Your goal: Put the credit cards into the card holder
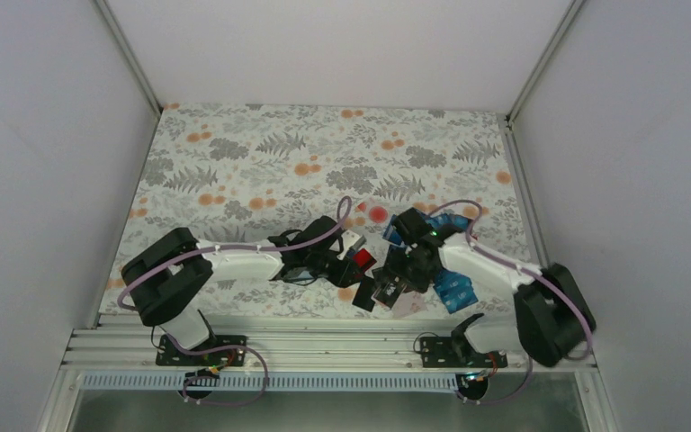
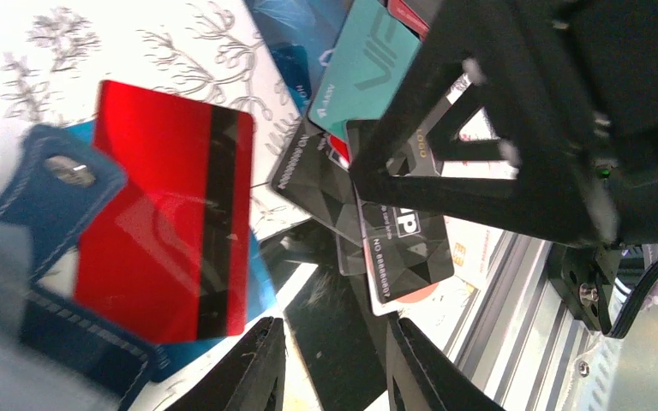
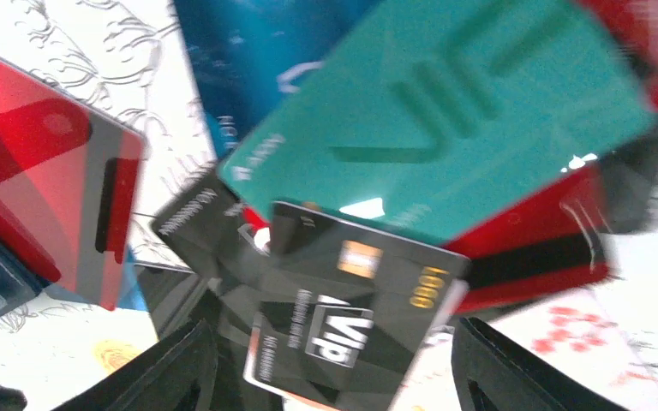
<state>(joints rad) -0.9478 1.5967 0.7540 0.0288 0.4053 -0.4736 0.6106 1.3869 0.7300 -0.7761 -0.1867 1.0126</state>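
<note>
Credit cards [image 3: 445, 128] overlap, blurred; your right end effector [image 3: 334, 342] straddles a black card [image 3: 351, 300], can't tell if clamped; left end effector [image 2: 334, 330] apart; card holder [image 2: 51, 193] half-covered.

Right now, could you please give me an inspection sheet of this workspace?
Surface: floral tablecloth, lying flat.
Job's things: cards piled near the front edge, among them a red card, teal card and black card; navy card holder overlapping the red card.
Clutter: nothing seen.
Grippers: left gripper partly closed; right gripper straddles the black card, grip unclear.
Cables: purple cables along both arms.
Surroundings: white walls, metal rail in front.
</note>
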